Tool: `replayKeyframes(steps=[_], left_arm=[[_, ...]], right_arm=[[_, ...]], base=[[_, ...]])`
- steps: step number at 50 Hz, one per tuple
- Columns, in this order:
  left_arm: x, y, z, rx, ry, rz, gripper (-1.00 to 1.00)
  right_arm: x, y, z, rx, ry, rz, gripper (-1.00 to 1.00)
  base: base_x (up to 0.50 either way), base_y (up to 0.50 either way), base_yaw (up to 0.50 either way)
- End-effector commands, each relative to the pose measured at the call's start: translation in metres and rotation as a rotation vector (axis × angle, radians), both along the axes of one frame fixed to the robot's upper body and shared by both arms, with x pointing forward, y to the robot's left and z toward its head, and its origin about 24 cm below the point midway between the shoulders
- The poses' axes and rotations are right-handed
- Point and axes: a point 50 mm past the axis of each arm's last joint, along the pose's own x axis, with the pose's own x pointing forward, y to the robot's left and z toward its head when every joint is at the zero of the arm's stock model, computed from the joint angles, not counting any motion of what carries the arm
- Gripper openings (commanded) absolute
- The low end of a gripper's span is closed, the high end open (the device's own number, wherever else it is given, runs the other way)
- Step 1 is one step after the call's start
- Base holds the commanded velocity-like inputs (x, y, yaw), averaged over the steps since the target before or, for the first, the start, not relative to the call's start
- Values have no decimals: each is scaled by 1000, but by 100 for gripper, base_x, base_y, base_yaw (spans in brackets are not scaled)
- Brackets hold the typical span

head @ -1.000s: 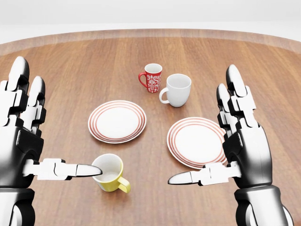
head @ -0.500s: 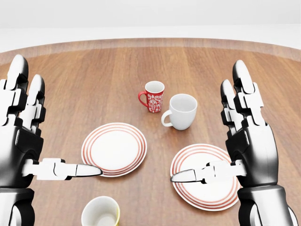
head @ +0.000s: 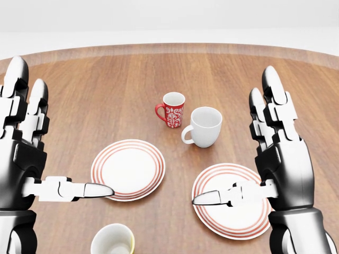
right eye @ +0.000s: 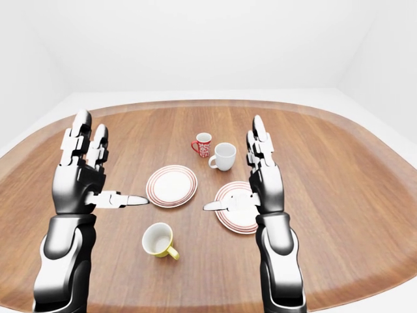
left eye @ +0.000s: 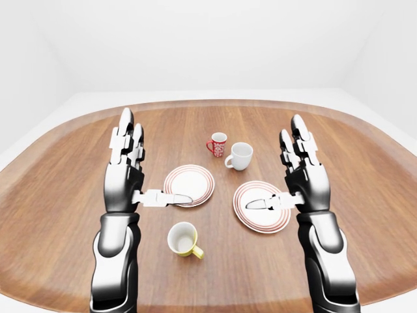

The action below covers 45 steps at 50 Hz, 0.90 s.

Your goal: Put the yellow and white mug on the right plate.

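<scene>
The yellow and white mug (left eye: 184, 238) stands upright on the wooden table, handle to the lower right, below the left plate (left eye: 192, 179); the head view cuts it off at the bottom edge (head: 112, 241). The right plate (left eye: 270, 220), white with red rings, lies right of it. My left hand (left eye: 159, 160) is open, fingers up, thumb tip over the left plate's lower edge, above and left of the mug. My right hand (left eye: 270, 166) is open, thumb over the right plate. Neither hand touches the mug.
A red patterned mug (left eye: 218, 144) and a plain white mug (left eye: 240, 156) stand side by side above the two plates. The round table's edge (left eye: 215, 102) curves along the top of the view, with white floor beyond.
The whole head view has shifted: plates and mugs sit lower, and the yellow mug has dropped to the bottom edge. My left hand has drifted slightly left. Nothing was grasped.
</scene>
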Motion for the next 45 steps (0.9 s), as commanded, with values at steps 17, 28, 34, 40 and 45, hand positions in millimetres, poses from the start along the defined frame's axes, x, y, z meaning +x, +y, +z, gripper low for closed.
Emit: replayKeyframes(steps=[17, 28, 34, 40, 45], left_arm=[[4, 15, 36, 53, -148, -16, 100], [9, 27, 50, 59, -192, 7, 100], [11, 31, 55, 40, -210, 13, 100], [18, 35, 52, -8, -187, 19, 100], [21, 38, 53, -19, -185, 27, 100]], right_arm=[[10, 11, 25, -126, -106, 35, 100], [38, 20, 42, -289, -145, 76, 100], [52, 24, 42, -372, -119, 94, 100], [58, 29, 40, -462, -96, 112, 100], [61, 33, 37, -521, -74, 122, 100]], base=[[0, 0, 0], [0, 0, 0], [0, 0, 0], [0, 0, 0], [0, 0, 0]])
